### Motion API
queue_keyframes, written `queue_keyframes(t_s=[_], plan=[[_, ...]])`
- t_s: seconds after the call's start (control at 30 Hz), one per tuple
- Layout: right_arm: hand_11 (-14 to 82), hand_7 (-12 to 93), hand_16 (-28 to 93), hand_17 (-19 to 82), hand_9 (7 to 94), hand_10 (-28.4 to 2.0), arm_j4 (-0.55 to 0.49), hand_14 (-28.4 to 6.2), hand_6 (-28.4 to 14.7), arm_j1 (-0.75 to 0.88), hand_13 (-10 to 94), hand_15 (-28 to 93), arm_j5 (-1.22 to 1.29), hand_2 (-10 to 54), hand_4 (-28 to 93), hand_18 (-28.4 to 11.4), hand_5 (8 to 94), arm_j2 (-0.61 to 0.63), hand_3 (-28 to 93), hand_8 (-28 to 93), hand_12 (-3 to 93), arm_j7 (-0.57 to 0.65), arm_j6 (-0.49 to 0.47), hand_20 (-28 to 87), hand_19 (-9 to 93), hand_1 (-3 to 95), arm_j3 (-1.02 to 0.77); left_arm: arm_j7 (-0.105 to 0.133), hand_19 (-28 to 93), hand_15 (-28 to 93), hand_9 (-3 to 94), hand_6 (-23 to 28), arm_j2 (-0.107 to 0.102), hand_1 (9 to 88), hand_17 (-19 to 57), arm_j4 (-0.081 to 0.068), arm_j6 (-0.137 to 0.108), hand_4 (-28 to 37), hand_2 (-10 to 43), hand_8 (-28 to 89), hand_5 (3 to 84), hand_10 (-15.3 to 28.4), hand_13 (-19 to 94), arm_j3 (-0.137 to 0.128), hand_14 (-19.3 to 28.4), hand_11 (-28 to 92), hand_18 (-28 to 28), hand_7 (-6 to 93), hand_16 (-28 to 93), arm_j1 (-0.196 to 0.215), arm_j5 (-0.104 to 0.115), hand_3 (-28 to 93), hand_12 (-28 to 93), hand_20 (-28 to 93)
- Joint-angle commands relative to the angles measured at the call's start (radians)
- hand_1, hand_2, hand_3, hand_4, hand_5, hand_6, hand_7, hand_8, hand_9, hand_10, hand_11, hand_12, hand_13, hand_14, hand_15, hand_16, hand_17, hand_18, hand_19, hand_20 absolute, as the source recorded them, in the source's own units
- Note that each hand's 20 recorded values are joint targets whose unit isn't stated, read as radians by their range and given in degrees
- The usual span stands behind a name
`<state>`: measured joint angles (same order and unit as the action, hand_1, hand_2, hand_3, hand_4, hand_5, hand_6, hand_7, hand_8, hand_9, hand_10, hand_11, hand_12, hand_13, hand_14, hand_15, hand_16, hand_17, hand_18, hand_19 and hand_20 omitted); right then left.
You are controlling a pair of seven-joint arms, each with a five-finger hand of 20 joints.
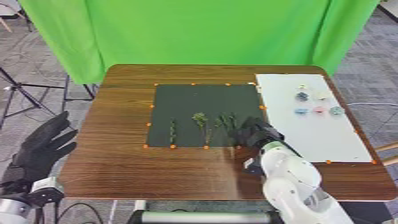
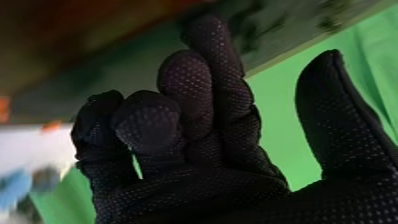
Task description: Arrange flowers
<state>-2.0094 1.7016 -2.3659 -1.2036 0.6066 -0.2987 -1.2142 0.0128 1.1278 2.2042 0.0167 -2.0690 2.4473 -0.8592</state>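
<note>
We held our right hand (image 1: 258, 132) released, thumb apart, at the dark mat's (image 1: 178, 107) near right corner, beside green sprigs (image 1: 200, 120) lying there; our left hand (image 1: 35, 152) was relaxed beside the table (image 1: 115, 170); small flower heads (image 1: 319, 110) lay on the white sheet (image 1: 302, 137).

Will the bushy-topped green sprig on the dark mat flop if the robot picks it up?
The sprig may sag a bit, since its stem looks thin. It's probably light, being so slender, and the bushy top might dip first.
</note>
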Motion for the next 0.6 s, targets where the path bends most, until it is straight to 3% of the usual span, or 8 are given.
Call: queue_keyframes(t_s=[0.03,0.2,0.3,0.4,0.47,0.6], plan=[[59.3,52,35,26,65.0,-13.8,0.054,-11.6,-3.6,-0.08,65,80,-0.164,1.0,-22,-23.5,61.7,0.073,79,-13,45.6,0.049,0.16,50,83,20.2,-0.048,-0.002,38,19,17.0,0.5,0.009,22.7,-10.6,0.006,-0.003,-28.3,-3.7,-10,20.7,8.4,14,-0.003,11.5,11,19.3,19.5,5,0.012,0.001,70,19,8],[60.7,56,33,25,59.9,-13.9,0.125,-11.1,-4.3,-0.131,61,81,-0.218,-6.5,-27,-22.6,55.9,0.132,80,-17,45.2,0.053,0.244,50,82,24.1,-0.081,0.001,38,19,17.0,0.5,0.01,22.8,-10.6,0.008,-0.007,-28.3,-3.7,-10,20.7,8.4,14,-0.002,11.6,12,19.3,19.6,5,0.016,0.001,70,19,8],[56.0,52,30,23,55.5,-14.1,0.193,-10.9,-4.0,-0.135,58,77,-0.282,-9.2,-28,-22.4,51.5,0.156,81,-18,39.4,0.015,0.275,50,80,27.1,-0.103,0.003,38,19,17.0,0.6,0.008,22.8,-10.5,0.007,-0.008,-28.3,-3.7,-10,20.8,8.5,14,0.0,11.5,12,19.3,19.6,5,0.013,0.001,70,19,8],[34.0,39,25,19,48.6,-12.1,0.243,-9.6,-4.3,-0.131,52,72,-0.305,-9.5,-28,-20.3,43.5,0.166,85,-17,26.0,-0.009,0.263,50,77,31.5,-0.115,0.007,38,19,17.0,0.6,0.009,22.8,-10.5,0.005,-0.008,-28.3,-3.8,-10,20.8,8.4,14,0.003,11.5,12,19.3,19.6,5,0.013,0.0,71,19,8],[25.7,36,24,17,42.9,-10.9,0.273,-8.9,-4.4,-0.129,49,72,-0.349,-9.5,-28,-19.8,37.7,0.176,86,-16,23.2,-0.028,0.267,50,75,33.0,-0.111,0.004,38,19,17.0,0.5,0.014,22.8,-10.5,0.004,-0.011,-28.3,-3.8,-10,20.8,8.4,14,0.005,11.5,12,19.2,19.7,5,0.013,-0.001,71,19,8],[20.2,32,22,16,39.8,-9.4,0.321,-8.1,-4.3,-0.141,48,71,-0.367,-9.5,-28,-19.4,34.0,0.203,87,-16,21.9,-0.032,0.271,49,74,34.0,-0.078,0.006,38,18,17.0,0.6,0.012,22.8,-10.5,0.006,-0.003,-28.3,-3.8,-10,20.8,8.4,14,-0.005,11.5,12,19.3,19.6,5,0.017,-0.001,71,19,8]])
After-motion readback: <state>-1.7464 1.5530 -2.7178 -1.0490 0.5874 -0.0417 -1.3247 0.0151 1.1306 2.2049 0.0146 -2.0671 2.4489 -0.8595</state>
